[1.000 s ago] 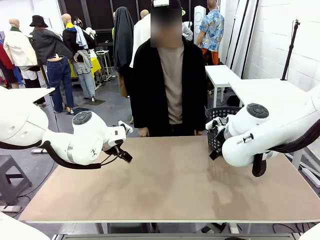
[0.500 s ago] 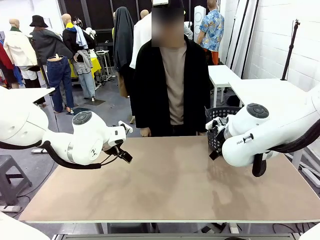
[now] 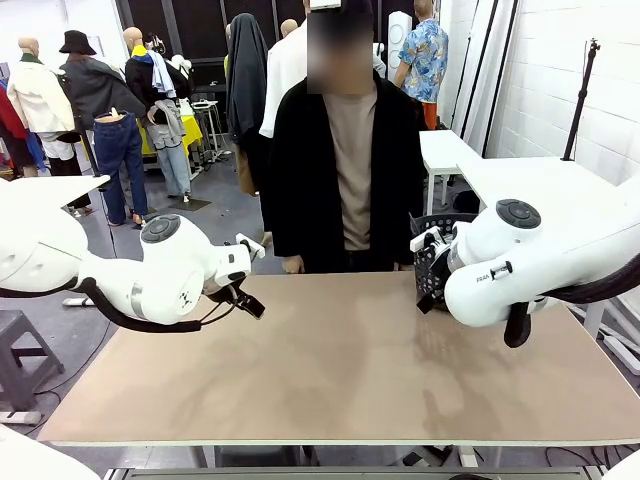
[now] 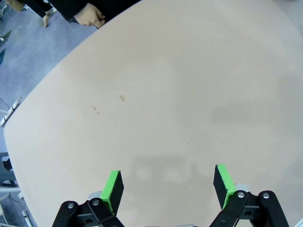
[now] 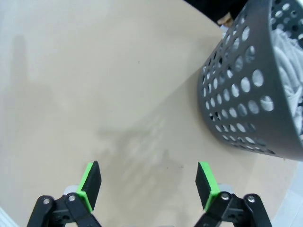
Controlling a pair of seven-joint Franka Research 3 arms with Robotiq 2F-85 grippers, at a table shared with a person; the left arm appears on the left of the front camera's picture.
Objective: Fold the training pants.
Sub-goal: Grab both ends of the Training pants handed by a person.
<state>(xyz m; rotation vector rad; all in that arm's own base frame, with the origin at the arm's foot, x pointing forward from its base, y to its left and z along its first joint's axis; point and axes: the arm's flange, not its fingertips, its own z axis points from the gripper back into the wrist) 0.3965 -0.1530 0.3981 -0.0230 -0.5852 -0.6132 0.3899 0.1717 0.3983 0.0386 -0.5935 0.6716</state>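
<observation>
Light grey fabric point(image 5: 291, 52), which looks like the training pants, lies bunched inside the black perforated basket point(image 5: 246, 94) and shows through its holes. The basket point(image 3: 445, 224) stands at the table's far right, behind my right arm. My right gripper point(image 5: 149, 184) hovers open over bare tabletop just left of the basket, nothing between its green pads. Seen from the front, that right gripper point(image 3: 428, 275) hangs beside the basket. My left gripper point(image 4: 168, 182) is open above bare table on the left, and it point(image 3: 250, 300) holds nothing.
A person point(image 3: 345, 150) in a black jacket stands at the far edge, one hand point(image 4: 90, 14) resting by the table point(image 3: 340, 370). A white side table point(image 3: 445, 150) stands behind at the right.
Both arms have shifted very slightly, the right one a little upward. The grippers stay open and nothing on the table has moved.
</observation>
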